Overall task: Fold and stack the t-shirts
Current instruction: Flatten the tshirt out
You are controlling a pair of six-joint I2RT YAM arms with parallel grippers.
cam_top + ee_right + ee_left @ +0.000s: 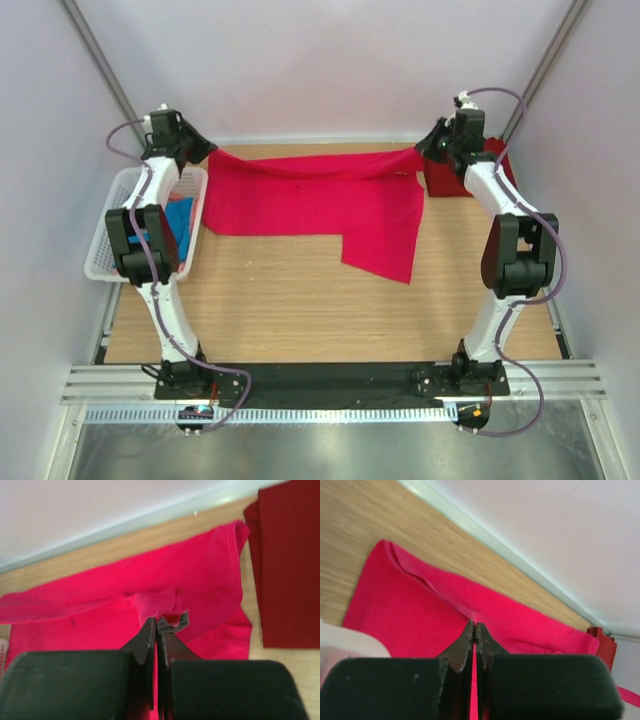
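Nearest the arm bases lies bare wooden table (300, 310). Further in, at the left edge, stands the white basket (100, 245); the left arm covers most of it, so only scraps of blue and pinkish-red cloth (182, 215) show inside. The bright pinkish-red t-shirt (320, 205) spreads across the far half of the table, one flap reaching nearer on the right. Its far edge runs between the left gripper (475, 627) and the right gripper (157, 622), each with jaws closed on a thin pinch of the cloth. That edge is lifted off the wood. Beyond the right gripper sits the folded darker red t-shirt (287, 570), partly hidden by the arm and cut off in the right wrist view
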